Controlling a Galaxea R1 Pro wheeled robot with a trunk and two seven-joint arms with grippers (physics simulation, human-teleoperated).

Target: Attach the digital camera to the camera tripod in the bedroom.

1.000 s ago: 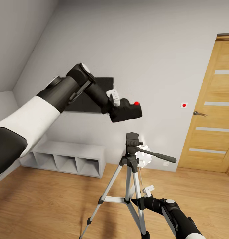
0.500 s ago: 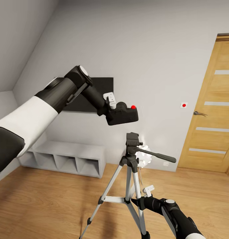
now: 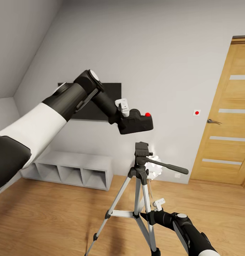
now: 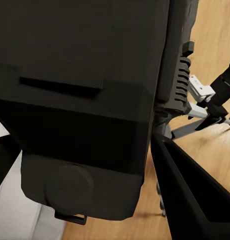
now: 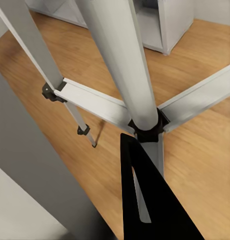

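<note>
My left gripper (image 3: 130,119) is shut on the digital camera (image 3: 137,123), a black box with a red dot on top, held in the air just above the camera tripod's (image 3: 138,185) black pan head. The camera tilts slightly and does not touch the head. In the left wrist view the camera (image 4: 80,100) sits close up beside one dark finger (image 4: 195,200), with the tripod's head below. My right gripper (image 3: 151,215) is low at the tripod's near leg, beside the centre braces. The right wrist view has one black finger (image 5: 145,200) against the brace hub of the tripod (image 5: 120,60).
A black TV (image 3: 110,91) hangs on the white wall behind the left arm. Under it stands a low white open shelf (image 3: 72,170). A wooden door (image 3: 225,117) is at the right. Light wood floor (image 3: 48,220) surrounds the tripod.
The left gripper with the camera dipped left and down, then came back right. It now sits slightly lower than a second ago. The right arm and tripod have not moved.
</note>
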